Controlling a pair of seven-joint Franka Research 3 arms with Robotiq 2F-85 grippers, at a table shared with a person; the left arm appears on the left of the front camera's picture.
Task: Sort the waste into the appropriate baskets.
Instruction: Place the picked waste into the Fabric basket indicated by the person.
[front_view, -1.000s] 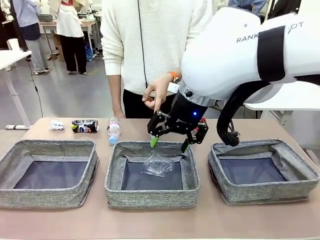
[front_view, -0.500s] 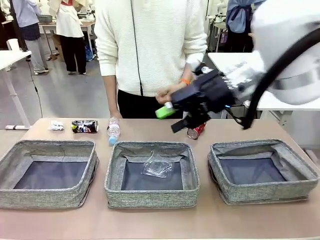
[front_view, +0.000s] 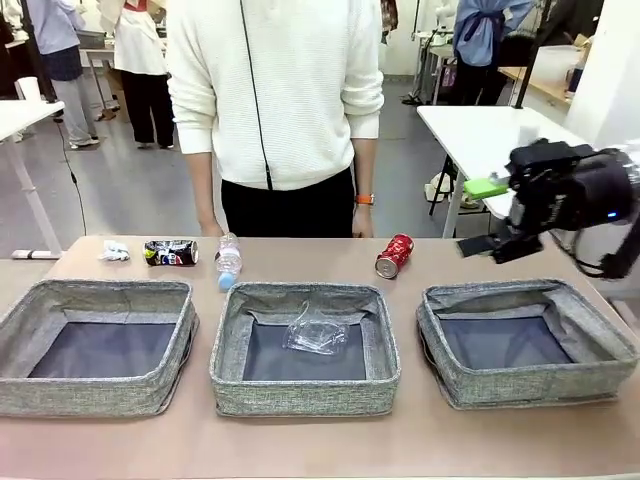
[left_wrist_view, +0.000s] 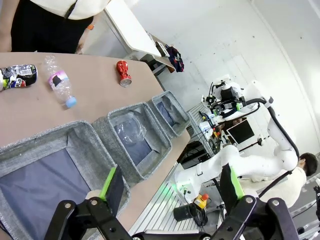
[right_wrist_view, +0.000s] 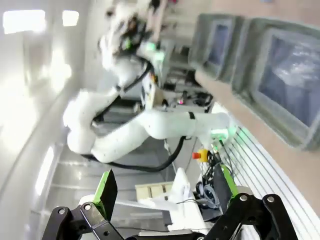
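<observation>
A clear crumpled plastic cup (front_view: 315, 335) lies in the middle basket (front_view: 300, 396). The left basket (front_view: 100, 398) and right basket (front_view: 530, 388) hold nothing. On the table behind them are a white paper wad (front_view: 113, 250), a crushed dark blue can (front_view: 170, 252), a blue-capped bottle (front_view: 228, 258) and a crushed red can (front_view: 394, 255). My right gripper (front_view: 482, 216) hangs open and empty above the right basket's far edge. The left wrist view has my left gripper (left_wrist_view: 170, 185) open and empty out to the side of the left basket (left_wrist_view: 75, 137), with the red can (left_wrist_view: 123, 73) and bottle (left_wrist_view: 59, 86) beyond.
A person in a white sweater stands at the far edge, one hand (front_view: 362, 218) hanging just behind the red can. A white table (front_view: 480, 130) stands behind on the right. The right wrist view is blurred, with my right gripper (right_wrist_view: 165, 190) open and the baskets (right_wrist_view: 280, 75) at upper right.
My right arm has swung from above the middle basket up and away to the right. The cup stays in the middle basket. The person's hand has dropped, and the red can now shows.
</observation>
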